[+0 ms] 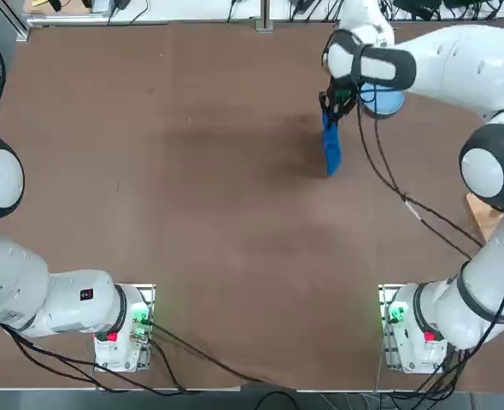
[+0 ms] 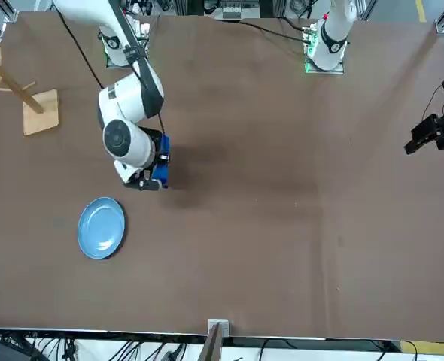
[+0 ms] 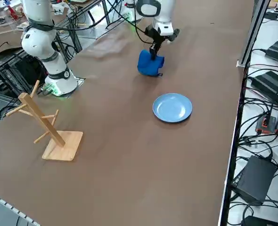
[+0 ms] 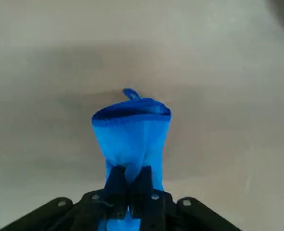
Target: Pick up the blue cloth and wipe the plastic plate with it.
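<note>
Carry phase. The right gripper [image 4: 128, 190], jaws pinched shut on the top of the blue cloth [image 4: 131, 134], holds it hanging above the worktop [image 3: 129, 141], upper centre in the right side view. The plastic plate [image 3: 172, 107] lies nearby, bare, toward the frame's centre. Next move, judged: shift over the plate, lower, then rub.

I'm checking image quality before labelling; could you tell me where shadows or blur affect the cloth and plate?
Right wrist view: the blue cloth is sharp, its soft shadow on the table behind. Top view: the arm covers most of the plastic plate. Right side view: the right gripper is clear.
</note>
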You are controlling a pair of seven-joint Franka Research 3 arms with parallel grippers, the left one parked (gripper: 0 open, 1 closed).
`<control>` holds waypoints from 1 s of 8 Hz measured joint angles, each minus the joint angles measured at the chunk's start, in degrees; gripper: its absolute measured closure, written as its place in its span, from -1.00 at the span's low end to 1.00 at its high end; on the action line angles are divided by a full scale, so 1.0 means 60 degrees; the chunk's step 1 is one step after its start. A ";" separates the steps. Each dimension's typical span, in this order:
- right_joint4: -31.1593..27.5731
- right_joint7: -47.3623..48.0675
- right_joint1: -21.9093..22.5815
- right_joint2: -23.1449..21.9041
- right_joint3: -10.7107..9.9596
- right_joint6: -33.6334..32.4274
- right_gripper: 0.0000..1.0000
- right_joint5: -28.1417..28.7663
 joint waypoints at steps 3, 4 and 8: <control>-0.1194 0.0006 0.0161 -0.0413 0.0001 0.0897 0.90 -0.0001; -0.1372 0.0012 0.0166 -0.0430 -0.0009 0.1147 0.79 -0.0011; -0.1123 0.0031 0.0124 -0.0435 -0.0164 0.1404 -0.25 -0.0480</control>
